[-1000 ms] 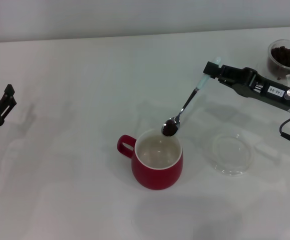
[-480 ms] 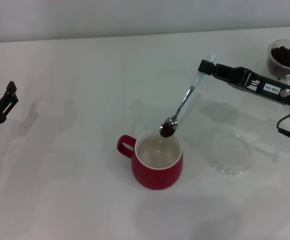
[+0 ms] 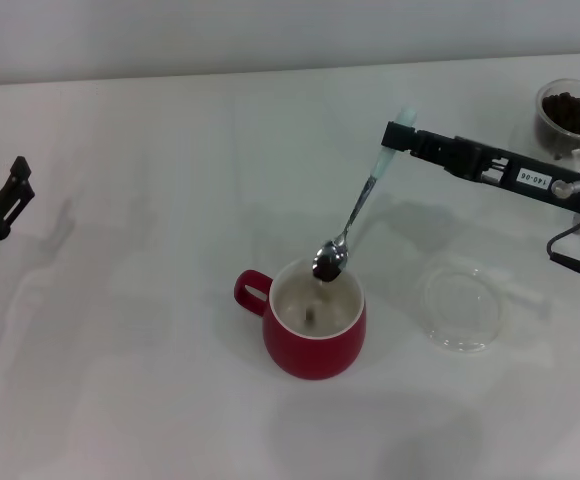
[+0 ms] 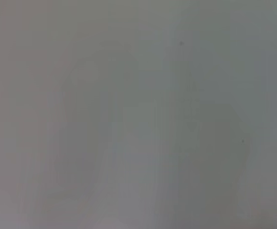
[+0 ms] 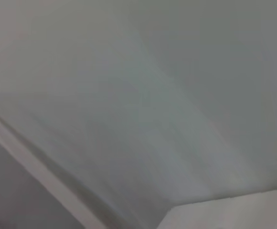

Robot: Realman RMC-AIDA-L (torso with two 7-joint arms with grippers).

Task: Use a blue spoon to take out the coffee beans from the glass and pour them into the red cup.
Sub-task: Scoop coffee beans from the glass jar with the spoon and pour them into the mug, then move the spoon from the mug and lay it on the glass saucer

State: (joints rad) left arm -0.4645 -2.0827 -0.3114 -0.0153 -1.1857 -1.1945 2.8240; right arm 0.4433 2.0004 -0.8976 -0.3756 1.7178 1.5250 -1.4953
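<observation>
Now, as the head view has it:
Right gripper (image 3: 404, 139): reaches in from the right side, held above the table, clamped on the pale handle of the blue spoon (image 3: 355, 208).
Spoon: slants down and leftward from the grip; its metal bowl hangs over the far rim of the red cup (image 3: 314, 330), tipped, with a few coffee beans (image 3: 325, 270) dark in it.
Cup: stands upright near the middle of the table (image 3: 150, 380), loop handle pointing to the robot's left; one dark speck shows on its white inside.
Glass (image 3: 572, 116): at the far right edge of the view, well apart from the cup, with a heap of dark beans inside.
Dish (image 3: 461, 309): flat clear glass, lying just to the right of the cup, not touching it, below the right arm.
Left gripper (image 3: 8, 199): at the left edge, well away from the cup; I cannot tell whether its fingers are parted or closed.
Open room: bare white tabletop spreads wide to the left of the cup and toward the near edge.
Wrist views: only blurred pale surface.
</observation>
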